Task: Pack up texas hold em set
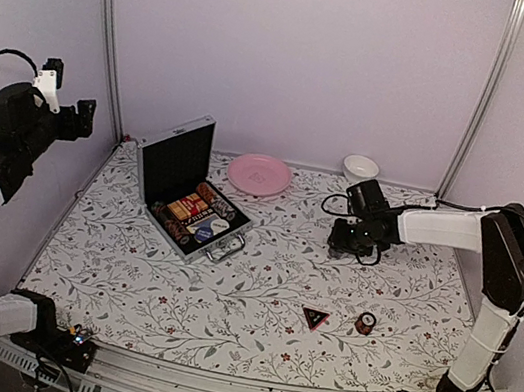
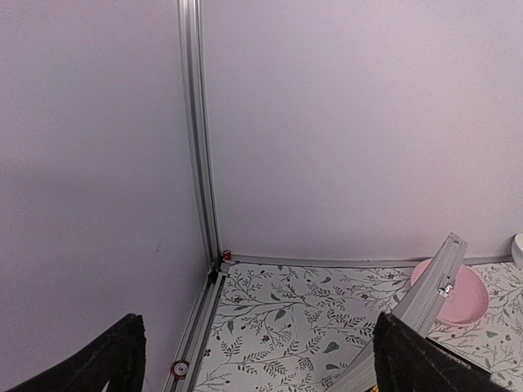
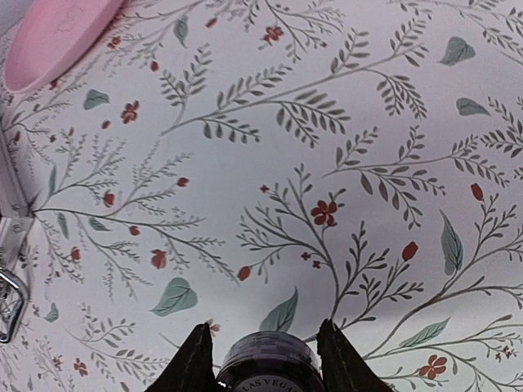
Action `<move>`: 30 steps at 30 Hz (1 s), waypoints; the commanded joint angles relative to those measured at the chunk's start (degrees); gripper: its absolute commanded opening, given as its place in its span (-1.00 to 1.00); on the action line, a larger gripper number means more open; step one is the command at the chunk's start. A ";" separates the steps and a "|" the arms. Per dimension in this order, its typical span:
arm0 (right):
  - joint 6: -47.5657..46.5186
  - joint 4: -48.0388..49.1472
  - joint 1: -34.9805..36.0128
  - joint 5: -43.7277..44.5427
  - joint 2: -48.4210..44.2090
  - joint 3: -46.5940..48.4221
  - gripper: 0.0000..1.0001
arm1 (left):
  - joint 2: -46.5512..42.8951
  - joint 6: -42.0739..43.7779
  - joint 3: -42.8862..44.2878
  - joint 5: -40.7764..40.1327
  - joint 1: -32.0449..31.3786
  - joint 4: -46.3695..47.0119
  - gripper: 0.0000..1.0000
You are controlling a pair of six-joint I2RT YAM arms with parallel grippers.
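While the case [image 1: 175, 158] stands open left of centre in the top view, lid upright, chips and cards inside, the right gripper [image 3: 265, 358] pinches a dark chip stack [image 3: 265, 372] just above the table [image 1: 260, 267], right of centre. A triangle [image 1: 315, 318] and a second stack [image 1: 364, 323] lie lower right. The left gripper [image 2: 257, 343], jaws spread, hangs raised at upper left.
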 commanded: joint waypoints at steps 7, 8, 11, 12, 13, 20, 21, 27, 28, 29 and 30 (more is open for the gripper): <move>3.17 17.07 3.67 -8.38 -9.86 -4.66 -0.60 | -0.64 -0.63 -0.39 1.88 -0.50 0.94 0.94; 3.69 19.38 3.90 -9.07 -9.95 -5.10 -0.60 | -0.74 -0.78 -0.38 2.20 -0.54 0.94 0.94; 5.57 23.65 5.35 -10.06 -9.64 -5.49 -0.69 | -1.29 -1.19 -0.38 3.69 -1.30 1.11 0.89; 6.13 24.97 6.01 -10.16 -9.51 -5.30 -0.69 | -1.54 -1.21 -0.38 4.23 -1.91 1.30 0.87; 6.86 26.22 6.67 -10.44 -9.36 -5.17 -0.69 | -1.95 -1.13 -0.65 4.60 -2.83 1.60 0.84; 10.43 34.76 11.03 -11.84 -9.59 -4.36 -0.69 | -5.65 -3.96 -1.94 2.55 -16.11 3.93 0.68; 10.74 35.68 11.44 -11.94 -9.83 -4.29 -0.69 | -5.98 -5.14 -2.21 1.60 -18.48 4.38 0.67; 14.50 41.54 13.68 -12.04 -12.07 -4.94 -0.70 | -0.87 -10.84 -3.21 -4.28 -38.07 10.88 0.64; 14.96 42.44 14.06 -11.79 -12.44 -5.08 -0.70 | 1.16 -11.59 -2.73 -5.32 -41.39 11.72 0.64; 15.24 42.99 14.36 -11.34 -12.83 -5.21 -0.70 | 3.45 -12.69 -2.19 -5.58 -43.97 12.66 0.64; 15.60 43.63 14.71 -10.85 -13.22 -5.33 -0.70 | 5.53 -14.15 -1.79 -5.04 -46.07 13.73 0.65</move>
